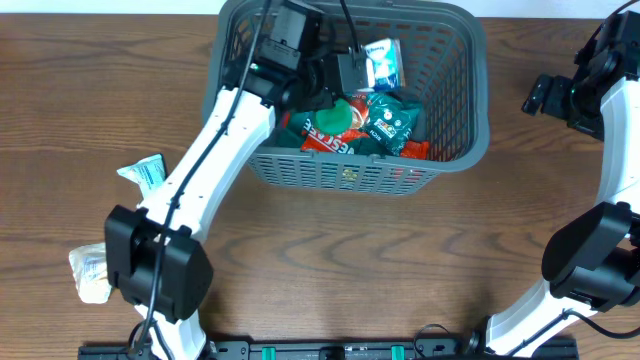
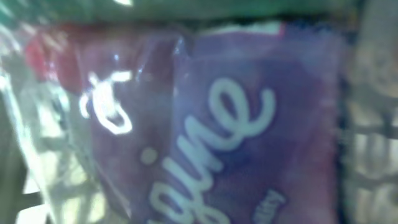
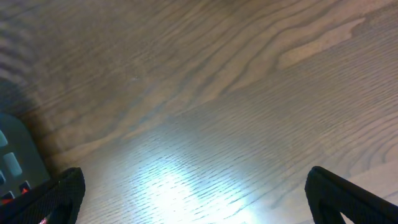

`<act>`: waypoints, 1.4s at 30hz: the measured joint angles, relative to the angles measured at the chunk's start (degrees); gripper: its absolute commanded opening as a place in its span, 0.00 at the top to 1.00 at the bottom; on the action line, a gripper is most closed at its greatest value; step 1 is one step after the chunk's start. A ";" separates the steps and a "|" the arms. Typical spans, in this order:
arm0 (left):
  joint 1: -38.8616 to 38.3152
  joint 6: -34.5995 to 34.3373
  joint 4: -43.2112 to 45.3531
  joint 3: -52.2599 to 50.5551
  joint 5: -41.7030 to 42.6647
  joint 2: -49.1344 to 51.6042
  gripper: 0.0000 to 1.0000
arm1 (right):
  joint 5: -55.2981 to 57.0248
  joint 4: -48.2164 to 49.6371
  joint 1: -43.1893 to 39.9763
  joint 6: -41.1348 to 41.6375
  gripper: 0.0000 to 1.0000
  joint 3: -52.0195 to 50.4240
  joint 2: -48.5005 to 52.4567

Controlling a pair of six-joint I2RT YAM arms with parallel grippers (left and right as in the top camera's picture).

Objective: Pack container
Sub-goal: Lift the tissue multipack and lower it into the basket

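Two packets lie outside at eight and nine o'clock on the brown wooden worktop [image 1: 330, 260]: a pale blue foil packet [image 1: 143, 172] and a cream crinkled packet [image 1: 90, 272]. The large dark grey slotted plastic basket [image 1: 350, 172] sits at twelve o'clock, holding a green packet [image 1: 388, 120], a red packet [image 1: 328, 140] and a blue-white packet [image 1: 382, 60]. My left jaws are down inside it, close against a blurred purple packet with white script [image 2: 249, 124]; whether they grip it I cannot tell. My right jaws hang wide apart over bare wood at three o'clock. I judge the risk is in withdrawing: my black cable [image 1: 347, 25] could snag the rim, or a clinging packet could be dragged out.
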 measured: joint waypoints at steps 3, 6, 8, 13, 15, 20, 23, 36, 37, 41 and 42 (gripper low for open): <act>0.00 0.00 -1.55 0.00 -0.17 0.70 0.94 | 0.00 0.02 0.00 0.00 0.01 0.00 0.00; 0.09 -0.02 -2.84 0.00 -0.55 2.19 0.86 | 0.00 0.00 0.00 0.00 0.01 0.00 0.00; 0.09 0.09 -3.65 0.00 -0.59 3.78 0.73 | 0.00 0.00 0.00 0.00 0.01 0.00 0.00; 0.09 -0.22 -4.35 0.00 -0.72 6.88 0.55 | 0.00 0.00 0.00 0.00 0.01 0.00 0.00; 0.09 -0.81 -4.42 0.00 -0.83 6.91 0.50 | 0.00 0.00 0.00 0.00 0.01 0.00 0.00; 0.09 -1.81 -4.63 0.00 -2.19 6.86 0.01 | 0.00 0.00 0.00 -0.02 0.01 0.00 0.00; 0.09 -3.23 -4.68 0.00 -2.60 6.43 0.01 | 0.00 0.00 0.00 -0.02 0.01 0.00 0.00; 0.26 -18.43 -4.72 0.00 -14.45 -15.30 0.01 | 0.00 0.00 0.00 -0.04 0.01 0.00 0.00; 0.48 -19.50 -5.01 0.00 -15.30 -17.18 0.01 | 0.00 0.00 0.00 -0.04 0.01 0.00 0.00; 2.73 -25.00 -6.73 0.00 -19.43 -23.85 0.01 | 0.00 0.02 0.00 -0.04 0.01 0.00 0.00; 3.80 -26.86 -7.52 0.00 -21.00 -25.42 0.02 | 0.00 0.02 0.00 -0.04 0.01 0.00 0.00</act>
